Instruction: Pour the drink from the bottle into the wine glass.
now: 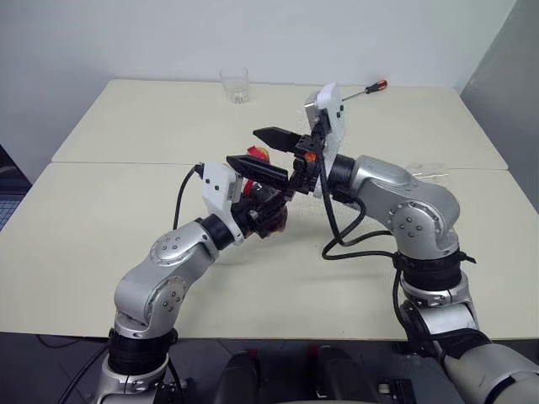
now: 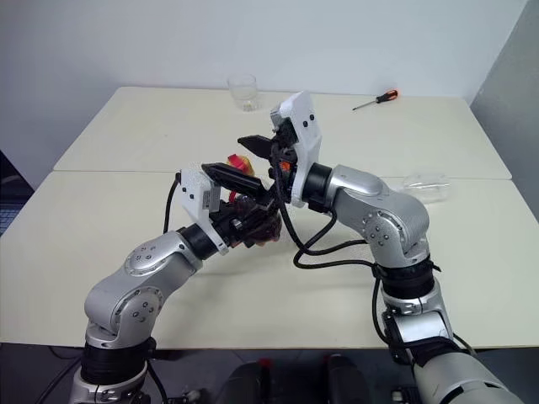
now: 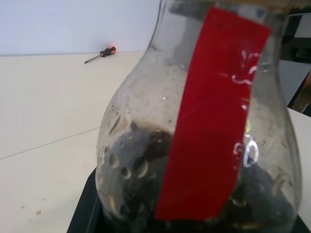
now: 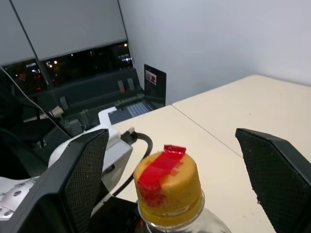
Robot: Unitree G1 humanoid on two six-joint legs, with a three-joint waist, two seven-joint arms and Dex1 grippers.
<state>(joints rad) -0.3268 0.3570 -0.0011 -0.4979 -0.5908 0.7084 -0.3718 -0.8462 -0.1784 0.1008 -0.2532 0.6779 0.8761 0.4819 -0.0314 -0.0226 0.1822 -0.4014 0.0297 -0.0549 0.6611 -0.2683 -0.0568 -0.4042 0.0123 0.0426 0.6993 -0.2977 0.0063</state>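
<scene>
The bottle (image 3: 194,145), clamped upright in the left gripper (image 1: 263,195), has its cap (image 4: 167,182) between the spread fingers of the right gripper (image 4: 170,160), axis vertical.

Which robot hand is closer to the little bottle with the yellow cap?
Left. The left gripper is shut on the bottle, holding it. The right gripper is open, its fingers on either side of the cap, not touching.
</scene>
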